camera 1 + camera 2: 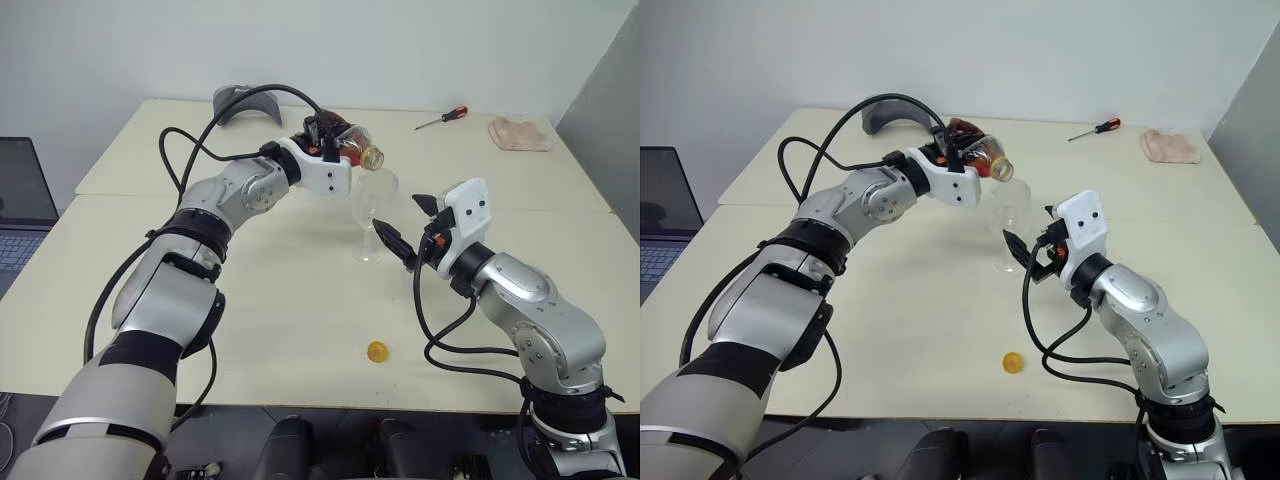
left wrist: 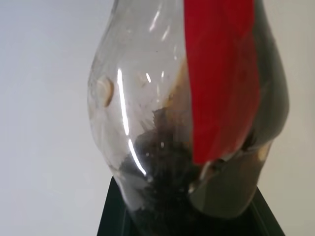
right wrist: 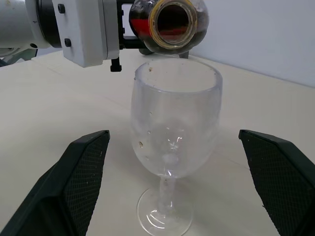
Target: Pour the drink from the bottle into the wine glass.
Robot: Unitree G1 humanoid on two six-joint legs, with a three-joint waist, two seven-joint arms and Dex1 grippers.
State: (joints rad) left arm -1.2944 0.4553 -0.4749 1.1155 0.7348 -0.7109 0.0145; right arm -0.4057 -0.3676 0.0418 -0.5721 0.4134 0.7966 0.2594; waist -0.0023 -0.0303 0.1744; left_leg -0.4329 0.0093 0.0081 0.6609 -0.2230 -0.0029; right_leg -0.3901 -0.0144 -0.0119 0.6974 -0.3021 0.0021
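Above wine glass [image 3: 175, 142]: left pincer [image 1: 330, 140] clamps tilted uncapped bottle [image 3: 170, 22]; right pincer [image 3: 172, 182] apart, flanking glass. Risk: mouth off-centre, drink spills onto tabletop [image 1: 300, 330].

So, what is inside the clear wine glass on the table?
The clear wine glass looks empty; no dark drink shows in its bowl. Nothing covers it, though the tilted plastic bottle's open mouth hangs above its rim.

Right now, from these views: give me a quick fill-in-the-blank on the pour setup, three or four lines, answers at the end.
1. The left tool holds the bottle tilted, its open mouth above the ____.
2. The wine glass stands upright and is ____ of drink.
3. The right tool is ____, its fingers apart on either side of the glass.
4. The yellow cap lies on the ____.

Answers: wine glass; empty; open; table
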